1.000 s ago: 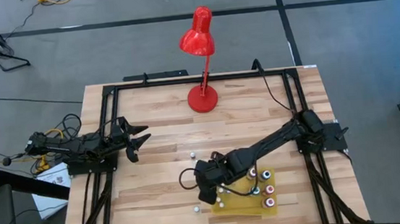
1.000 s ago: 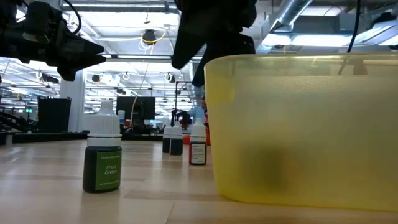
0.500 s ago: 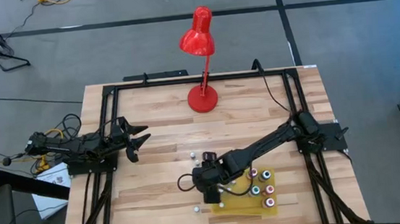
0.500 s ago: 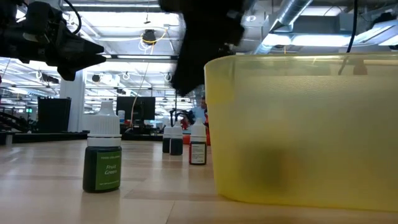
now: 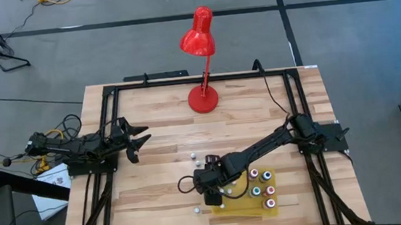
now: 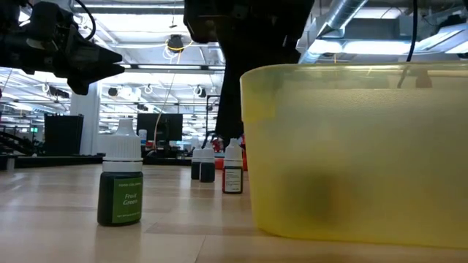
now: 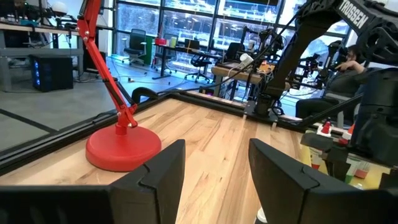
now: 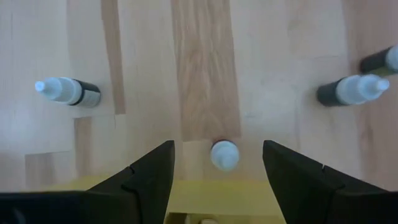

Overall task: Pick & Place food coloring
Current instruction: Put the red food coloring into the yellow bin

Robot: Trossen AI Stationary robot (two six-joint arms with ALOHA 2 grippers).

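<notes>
food coloring [image 5: 253, 173]: at least five capped bottles upright in the yellow tray [image 5: 239, 206], near right of desk [image 5: 158, 131] | about four more upright on the wood just left of it, caps up | right pincer [image 8: 217, 165] spread, pointing down over one white cap | left pincer [image 7: 214, 171] spread, parked far left

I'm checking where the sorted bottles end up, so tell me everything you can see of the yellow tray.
The yellow tray looks like translucent plastic with upright walls and a rounded rim. It sits flat on the wooden table at its near edge, toward the right side. Several capped food coloring bottles stand inside. The right arm's open pincer hangs over its left rim, above a bottle just outside.
</notes>
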